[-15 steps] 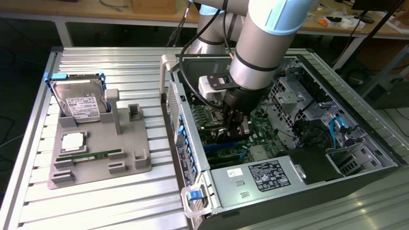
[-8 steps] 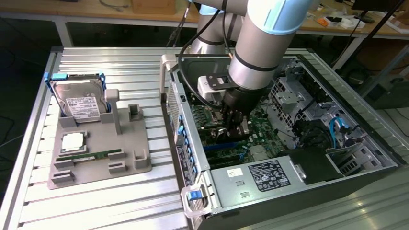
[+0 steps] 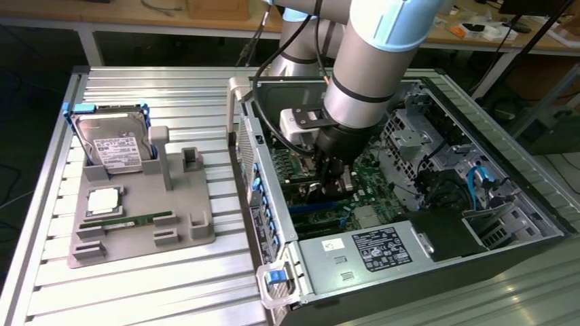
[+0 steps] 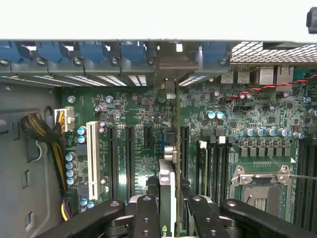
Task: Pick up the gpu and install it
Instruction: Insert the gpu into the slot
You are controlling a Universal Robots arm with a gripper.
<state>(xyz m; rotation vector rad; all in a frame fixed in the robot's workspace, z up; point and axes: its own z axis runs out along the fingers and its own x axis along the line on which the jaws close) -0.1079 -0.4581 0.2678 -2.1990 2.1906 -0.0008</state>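
The thin dark-green circuit-board gpu (image 4: 171, 173) stood on edge between the black fingers (image 4: 147, 218) of the gripper (image 4: 169, 218), which were clamped on its near end (its silver bracket reached toward the case's rear wall). It hung over the green motherboard (image 4: 138, 148), beside the long black expansion slots (image 4: 130, 158). In the exterior view the gripper (image 3: 331, 183) reached down inside the open black computer case (image 3: 507, 204), well apart from the grey parts tray (image 3: 181, 224).

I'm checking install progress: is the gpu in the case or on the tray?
In the case: the tool holds the gpu edge-on above the motherboard.
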